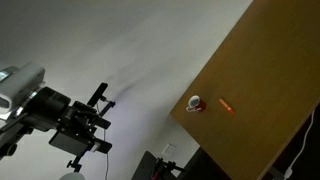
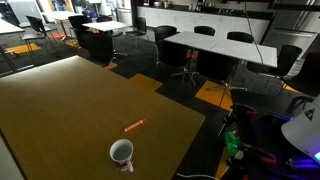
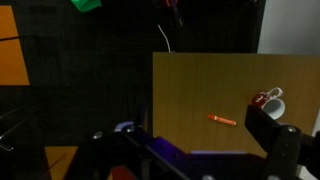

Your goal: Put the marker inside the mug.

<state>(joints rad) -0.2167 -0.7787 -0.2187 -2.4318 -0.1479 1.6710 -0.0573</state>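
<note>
The marker [image 3: 222, 120], a short orange-red pen, lies flat on the brown wooden table [image 3: 190, 85], a little apart from the mug [image 3: 270, 100]. The mug is small, white with red, and stands upright. Both show in both exterior views: marker [image 1: 227, 105] [image 2: 134, 126], mug [image 1: 195, 104] [image 2: 122, 154]. My gripper [image 3: 190, 150] is open and empty, its dark fingers spread wide at the lower edge of the wrist view. In an exterior view the gripper [image 1: 105, 108] hangs in the air well away from the table, far from both things.
The table's edge [image 2: 190, 135] drops to a dark carpet floor. Office tables and chairs [image 2: 215, 45] stand beyond. A white robot part [image 2: 305, 130] and cables sit by the table's corner. A black stand [image 1: 160, 165] is below the table.
</note>
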